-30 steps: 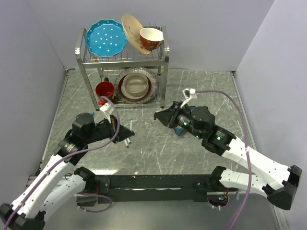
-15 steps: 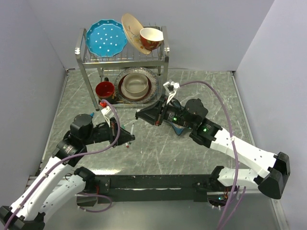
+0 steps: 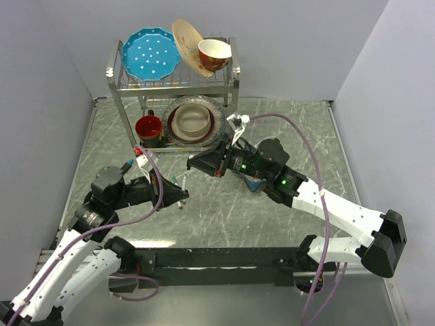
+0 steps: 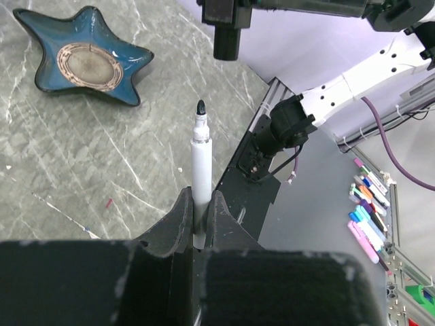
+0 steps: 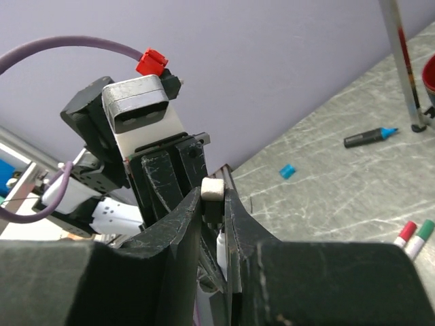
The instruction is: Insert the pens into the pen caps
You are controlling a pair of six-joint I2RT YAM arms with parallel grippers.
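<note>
Mating pen to cap: this looks like the step in hand. Both pieces are held off the table in front of the dish rack [image 3: 234,102], facing each other and not yet joined.
Left gripper [image 4: 199,204]: clamped on a white-barrelled pen [image 4: 200,159]. Its black tip sticks out past the fingers, on the side toward the rack.
Right gripper [image 5: 214,198]: closed on a small pale cap [image 5: 213,189] pinched right at the fingertips, nearer the rack than the pen.
Gap: tip and cap are apart. From the left wrist the tip seems aimed a touch to one side of the opposing fingers.
Cap's mouth: cannot tell whether it faces the pen.
Doing it well: square the barrel with the cap's axis first, then close along that line slowly. The cap is held by very little surface, so an off-centre push would likely twist it or pop it free.
Loose on the table: a dark marker with blue end [image 5: 370,138] lies by the rack's leg. A blue cap [image 5: 287,171] sits a little farther out, and red- and green-ended pens [image 5: 414,234] lie side by side beyond that.
</note>
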